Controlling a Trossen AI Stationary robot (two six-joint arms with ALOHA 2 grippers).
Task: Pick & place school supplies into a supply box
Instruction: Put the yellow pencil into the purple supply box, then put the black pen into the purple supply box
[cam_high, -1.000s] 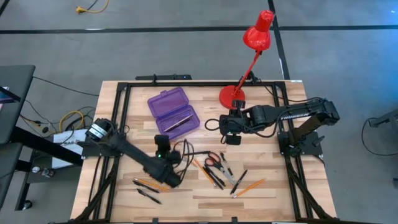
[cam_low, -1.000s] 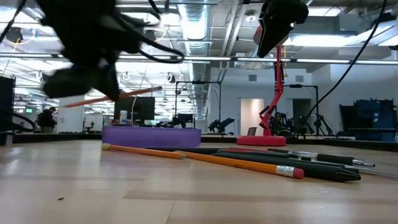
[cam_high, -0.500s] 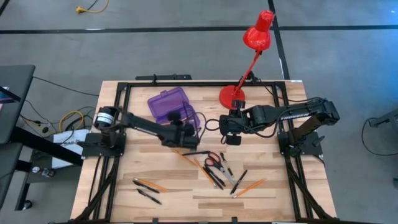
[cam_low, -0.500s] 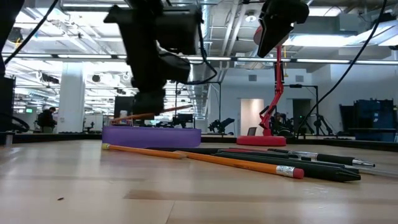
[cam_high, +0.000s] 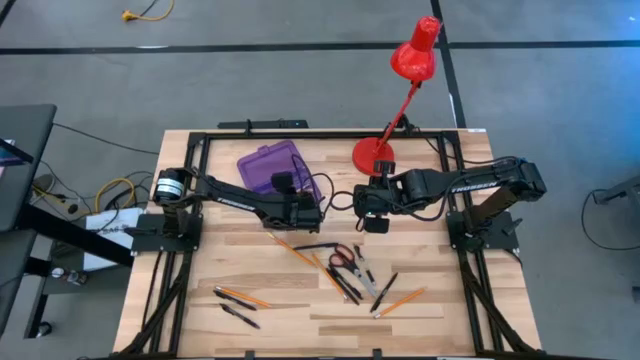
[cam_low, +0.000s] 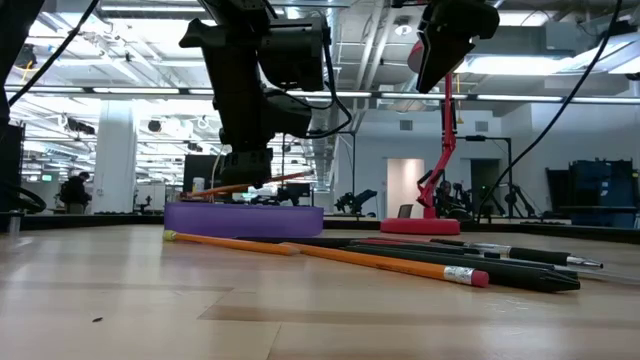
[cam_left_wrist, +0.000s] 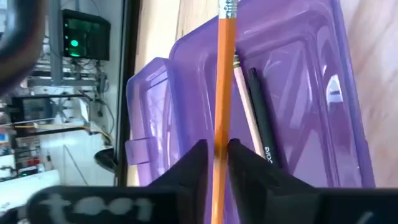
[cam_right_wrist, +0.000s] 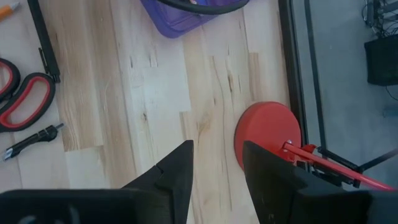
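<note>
Pencil is light, stiff and thin, pinched mid-shaft between the left hand's barely parted fingers right over the box, so it'd roll if loosened; right hand idles part-open, empty, near the lamp.

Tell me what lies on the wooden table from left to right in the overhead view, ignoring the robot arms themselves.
Loose pencils and pens → purple supply box → red-handled scissors → red lamp base → orange pencil lying nearest the right side.
</note>
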